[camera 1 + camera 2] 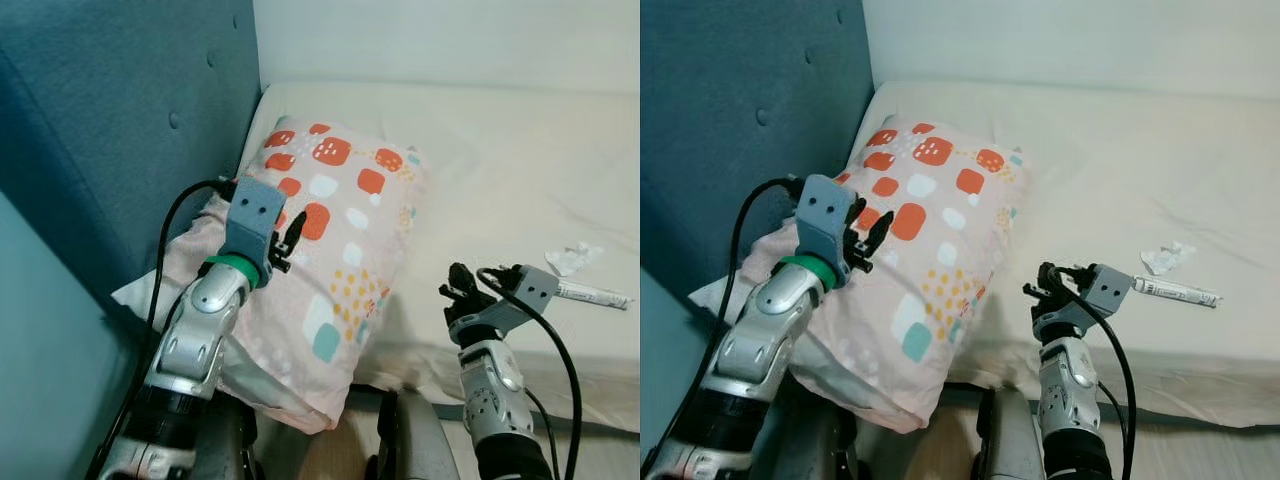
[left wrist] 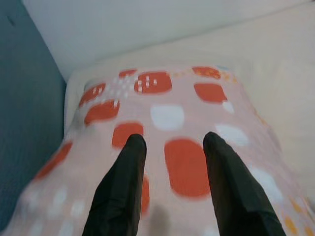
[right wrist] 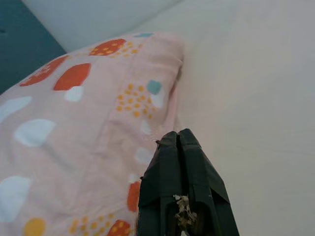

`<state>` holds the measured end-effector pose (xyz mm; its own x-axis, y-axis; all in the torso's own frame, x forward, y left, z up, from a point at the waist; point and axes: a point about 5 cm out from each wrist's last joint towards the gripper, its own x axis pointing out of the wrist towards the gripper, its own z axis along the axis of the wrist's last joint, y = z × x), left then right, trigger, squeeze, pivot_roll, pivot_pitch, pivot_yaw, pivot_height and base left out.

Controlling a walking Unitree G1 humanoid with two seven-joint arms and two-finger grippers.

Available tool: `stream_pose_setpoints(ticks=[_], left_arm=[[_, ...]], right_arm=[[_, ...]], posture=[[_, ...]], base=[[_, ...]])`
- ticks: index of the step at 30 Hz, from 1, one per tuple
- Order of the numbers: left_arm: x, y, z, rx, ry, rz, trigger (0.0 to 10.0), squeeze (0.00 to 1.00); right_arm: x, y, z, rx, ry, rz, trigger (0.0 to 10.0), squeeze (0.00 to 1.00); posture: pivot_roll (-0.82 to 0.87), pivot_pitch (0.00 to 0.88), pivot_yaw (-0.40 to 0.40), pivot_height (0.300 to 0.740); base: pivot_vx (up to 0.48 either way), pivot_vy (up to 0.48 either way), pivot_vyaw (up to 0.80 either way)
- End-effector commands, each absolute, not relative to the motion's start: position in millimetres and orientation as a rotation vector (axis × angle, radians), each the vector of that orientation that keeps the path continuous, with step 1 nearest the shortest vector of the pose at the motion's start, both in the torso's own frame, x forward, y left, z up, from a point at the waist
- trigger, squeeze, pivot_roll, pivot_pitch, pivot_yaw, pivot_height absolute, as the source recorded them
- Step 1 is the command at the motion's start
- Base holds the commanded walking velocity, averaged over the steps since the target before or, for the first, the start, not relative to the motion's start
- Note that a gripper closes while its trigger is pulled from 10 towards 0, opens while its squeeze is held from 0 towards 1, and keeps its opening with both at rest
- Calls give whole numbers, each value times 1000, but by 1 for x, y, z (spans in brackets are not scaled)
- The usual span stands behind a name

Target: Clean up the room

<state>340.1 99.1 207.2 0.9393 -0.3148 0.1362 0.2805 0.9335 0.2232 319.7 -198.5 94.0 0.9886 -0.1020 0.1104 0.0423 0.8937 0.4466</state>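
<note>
I'm looking down at a bed (image 1: 520, 160) with a cream sheet, pushed into a corner: a teal padded headboard (image 1: 120, 120) runs along the robot's left and a pale wall (image 1: 450, 40) closes the far side. A pink pillow (image 1: 340, 250) patterned with orange, white and teal patches lies at the head of the bed, its left side against the headboard and its near end hanging a little over the mattress edge.

My left gripper (image 1: 290, 238) is over the pillow's left half with its fingers (image 2: 125, 177) spread apart; from the wrist camera they sit just above or on the fabric, and I can't tell which.

My right gripper (image 1: 458, 285) is over the sheet just beside the pillow's right edge, its fingers (image 3: 182, 167) pressed together with nothing between them.

Further right on the sheet I see a crumpled white wrapper (image 1: 573, 258) and, just beside it, a white tube-shaped item (image 1: 595, 295), possibly a pen or marker. Both lie well apart from the pillow.
</note>
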Motion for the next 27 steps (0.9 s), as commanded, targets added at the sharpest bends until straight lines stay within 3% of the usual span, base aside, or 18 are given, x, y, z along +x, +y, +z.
stream_pose_setpoints(ticks=[1, 7, 10, 15, 16, 17, 18, 20, 21, 22, 27], left_arm=[[343, 99, 203, 212, -152, -294, 10000, 0], [368, 105, 236, 292, -226, -227, 10000, 0], [400, 132, 258, 406, -76, -197, 10000, 0], [410, 146, 275, 417, -36, -190, 10000, 0], [410, 150, 277, 423, -16, -204, 10000, 90], [411, 153, 278, 427, -4, -213, 10000, 90], [411, 158, 278, 430, 4, -204, 10000, 1000], [412, 161, 278, 429, 18, -210, 10000, 1000], [411, 164, 276, 417, 50, -234, 10000, 1000], [410, 166, 270, 377, 105, -285, 10000, 1000], [411, 169, 258, 286, 225, -354, 10000, 1000]], right_arm=[[319, -197, 90, 472, -112, -77, 10000, 0], [321, -181, 89, 581, -90, 23, 10000, 0], [324, -147, 82, 838, 23, 236, 10000, 0], [331, -123, 84, 965, 55, 379, 10000, 0], [334, -116, 87, 987, 58, 408, 10000, 0], [336, -111, 88, 1002, 61, 427, 10000, 0], [338, -104, 91, 1023, 69, 450, 10000, 0], [341, -98, 93, 1039, 78, 464, 10000, 0], [345, -93, 92, 1028, 104, 433, 10000, 863], [349, -92, 90, 1043, 126, 359, 10000, 1000], [352, -96, 85, 1111, 160, 230, 10000, 1000]], posture=[[68, 104, 49, 582], [70, 115, 48, 582], [119, 146, 54, 582], [146, 159, 56, 582], [178, 175, 53, 582], [178, 175, 53, 582], [202, 189, 50, 582], [202, 189, 50, 582], [227, 201, 44, 582], [259, 212, 39, 582], [282, 232, 53, 582]], base=[[0, 0, 0], [0, 0, 0], [0, 0, 0], [0, 0, 0], [0, 0, 0], [0, 0, 0], [0, 0, 0], [0, 0, 0], [0, 0, 0], [0, 0, 0], [0, 0, 0]])
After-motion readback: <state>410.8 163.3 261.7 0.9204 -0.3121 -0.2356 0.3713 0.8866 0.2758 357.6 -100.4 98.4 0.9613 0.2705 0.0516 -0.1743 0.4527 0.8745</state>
